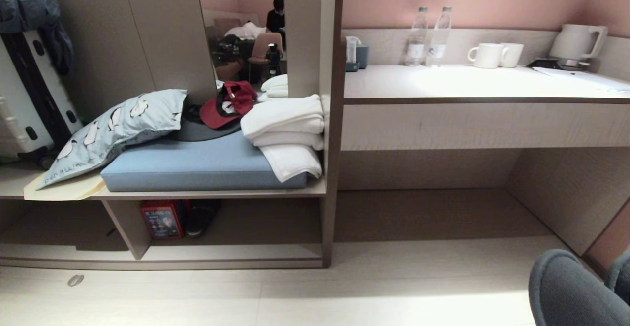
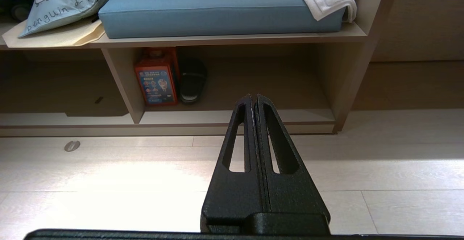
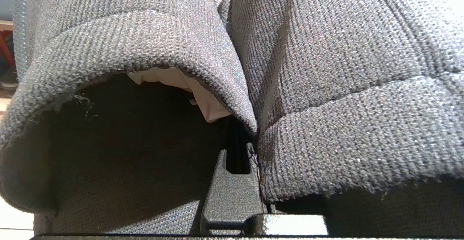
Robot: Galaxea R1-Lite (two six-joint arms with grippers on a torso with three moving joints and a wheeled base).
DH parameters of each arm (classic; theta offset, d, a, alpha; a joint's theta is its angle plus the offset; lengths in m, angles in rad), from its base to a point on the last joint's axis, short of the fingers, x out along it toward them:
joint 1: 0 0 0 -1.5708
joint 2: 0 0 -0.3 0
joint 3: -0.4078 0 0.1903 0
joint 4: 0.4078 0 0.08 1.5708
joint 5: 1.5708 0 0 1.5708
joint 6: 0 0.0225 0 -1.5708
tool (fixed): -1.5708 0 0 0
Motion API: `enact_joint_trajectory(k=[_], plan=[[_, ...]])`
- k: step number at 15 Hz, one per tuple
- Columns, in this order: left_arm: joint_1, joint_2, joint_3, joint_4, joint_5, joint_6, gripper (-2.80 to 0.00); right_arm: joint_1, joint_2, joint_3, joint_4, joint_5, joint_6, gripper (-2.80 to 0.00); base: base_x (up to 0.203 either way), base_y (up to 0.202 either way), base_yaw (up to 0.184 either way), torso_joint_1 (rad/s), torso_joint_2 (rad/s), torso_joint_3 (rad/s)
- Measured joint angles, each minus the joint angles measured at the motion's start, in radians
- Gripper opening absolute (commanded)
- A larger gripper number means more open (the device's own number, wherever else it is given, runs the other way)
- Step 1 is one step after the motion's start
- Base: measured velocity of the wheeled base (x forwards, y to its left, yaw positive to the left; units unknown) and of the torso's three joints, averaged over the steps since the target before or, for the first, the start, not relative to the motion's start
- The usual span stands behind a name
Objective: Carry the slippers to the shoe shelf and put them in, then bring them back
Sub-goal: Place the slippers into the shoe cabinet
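Carried, not yet shelved: 2 charcoal slippers (image 3: 326,87) pinched at their inner edges in right gripper (image 3: 241,149), low right, well short of shoe shelf (image 1: 236,252); left gripper (image 2: 253,100) pressed together, idle. Return trip remaining.

You're facing the shoe shelf (image 1: 231,254), low at left, with its upright divider (image 1: 129,227). Just right of the divider stand a red box (image 1: 162,219) and a black shoe (image 1: 201,217), touching. On the bench above: blue cushion (image 1: 197,166), penguin pillow (image 1: 115,131) leaning on its left end, red cap (image 1: 229,104) behind, folded white towels (image 1: 288,129) at the right end. White suitcase (image 1: 29,99) far left. At right, the desk top (image 1: 472,85) carries two bottles (image 1: 427,38), two mugs (image 1: 494,55) and a kettle (image 1: 576,43). The slippers (image 1: 576,291) poke in at the bottom right corner, over the floor.
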Motion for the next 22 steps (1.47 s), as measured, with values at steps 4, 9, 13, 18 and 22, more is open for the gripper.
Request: enact_joint_trajectory(k=[4, 9, 13, 18, 22], plan=[[0.0, 0.0, 0.0, 0.0, -0.001, 0.0, -2.8, 0.0, 0.0, 0.0, 0.0, 0.0, 0.0, -2.8, 0.0, 0.0, 0.0, 0.0, 0.0, 0.0], [0.0, 0.0, 0.0, 0.0, 0.0, 0.0, -2.8, 0.0, 0.0, 0.0, 0.0, 0.0, 0.0, -2.8, 0.0, 0.0, 0.0, 0.0, 0.0, 0.0], [0.0, 0.0, 0.0, 0.0, -0.001, 0.0, -2.8, 0.0, 0.0, 0.0, 0.0, 0.0, 0.0, -2.8, 0.001, 0.078, -0.007, 0.001, 0.0, 0.003], [0.0, 0.0, 0.0, 0.0, 0.0, 0.001, -2.8, 0.0, 0.0, 0.0, 0.0, 0.0, 0.0, -2.8, 0.0, 0.196, -0.003, 0.005, 0.0, 0.003], [0.0, 0.0, 0.0, 0.0, 0.0, 0.0, -2.8, 0.0, 0.0, 0.0, 0.0, 0.0, 0.0, -2.8, 0.0, 0.195, -0.003, 0.004, 0.0, 0.003]])
